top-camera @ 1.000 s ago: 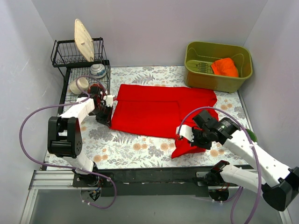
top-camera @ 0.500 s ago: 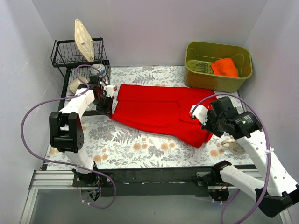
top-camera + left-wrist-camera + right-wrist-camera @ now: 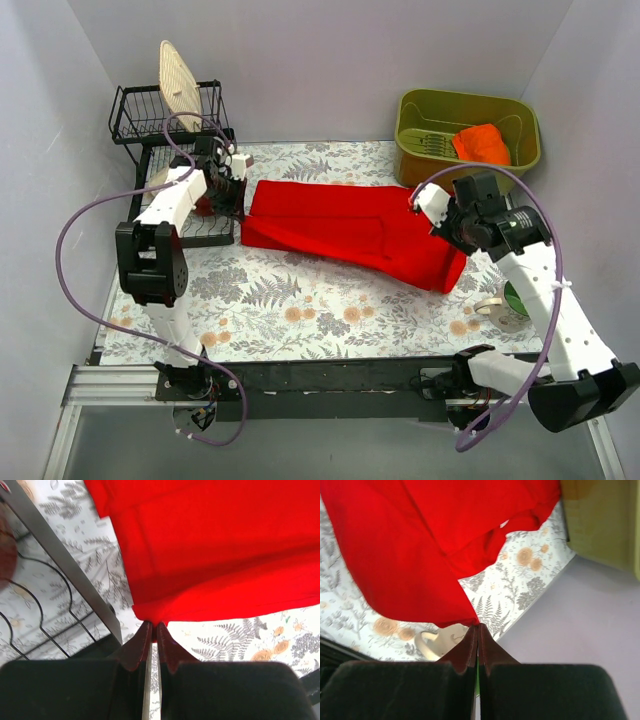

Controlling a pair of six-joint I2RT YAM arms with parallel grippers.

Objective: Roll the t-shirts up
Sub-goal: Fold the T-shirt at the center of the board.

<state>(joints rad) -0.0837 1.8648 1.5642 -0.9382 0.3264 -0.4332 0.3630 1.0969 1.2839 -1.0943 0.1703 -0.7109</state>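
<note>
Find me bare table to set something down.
Widest bare patch: the near strip of table between the red t-shirt and the near edge. A narrower strip lies behind the shirt, between dish rack and green bin. Near right is crowded by a cream mug.
</note>
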